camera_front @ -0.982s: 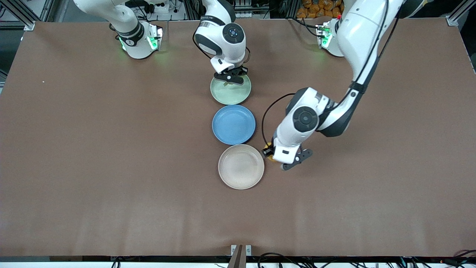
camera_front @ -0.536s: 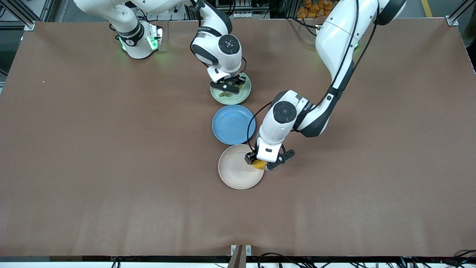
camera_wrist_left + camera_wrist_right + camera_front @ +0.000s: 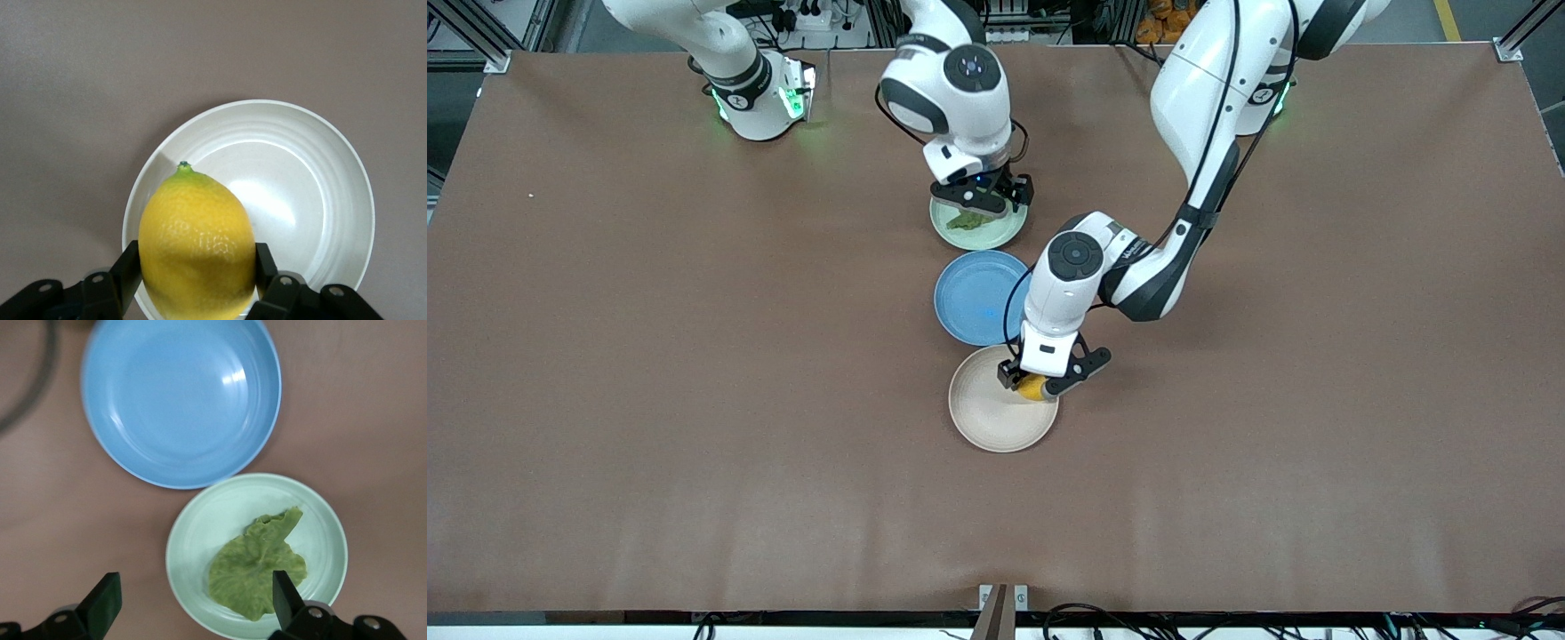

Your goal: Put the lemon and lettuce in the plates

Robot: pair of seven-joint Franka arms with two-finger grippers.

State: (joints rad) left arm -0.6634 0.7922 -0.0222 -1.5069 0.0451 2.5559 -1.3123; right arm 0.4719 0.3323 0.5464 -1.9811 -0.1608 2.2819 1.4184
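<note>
My left gripper (image 3: 1039, 386) is shut on the yellow lemon (image 3: 1033, 388) and holds it over the rim of the beige-cream plate (image 3: 987, 418). In the left wrist view the lemon (image 3: 197, 243) sits between the fingers above the plate (image 3: 320, 200). The green lettuce (image 3: 966, 220) lies in the mint green plate (image 3: 996, 236). My right gripper (image 3: 985, 197) is open and empty above that plate. In the right wrist view the lettuce (image 3: 257, 570) lies in the mint plate (image 3: 193, 547), free of the fingers (image 3: 104, 600).
An empty blue plate (image 3: 978, 298) stands between the mint and the beige plates; it also shows in the right wrist view (image 3: 180, 393). The left arm's forearm (image 3: 1138, 267) reaches over the table beside the blue plate.
My left gripper carried the lemon from beside the beige plate to over its rim. My right gripper let the lettuce go into the mint plate and rose a little.
</note>
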